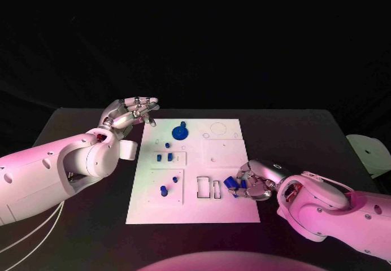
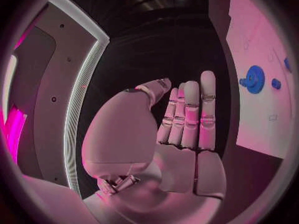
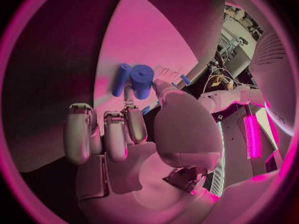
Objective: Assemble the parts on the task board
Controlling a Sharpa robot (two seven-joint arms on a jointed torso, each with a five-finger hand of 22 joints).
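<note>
The white task board (image 1: 220, 209) lies in the middle of the black table. A round blue part (image 1: 180, 132) sits near its far edge, and several small blue parts (image 1: 164, 190) stand in its left half. My right hand (image 1: 254, 183) is at the board's near right edge, beside two rectangular slots (image 1: 209, 188). Its thumb and a finger are closing around a blue cylinder part (image 3: 142, 80), with a blue bar (image 3: 121, 79) right beside it. My left hand (image 1: 130, 116) hovers off the board's far left corner, fingers straight and holding nothing. The round blue part (image 2: 254, 78) also appears in the left wrist view.
A white object (image 1: 368, 153) sits at the table's right edge. Bare black table (image 1: 302, 135) stretches to the right of the board and along its near side.
</note>
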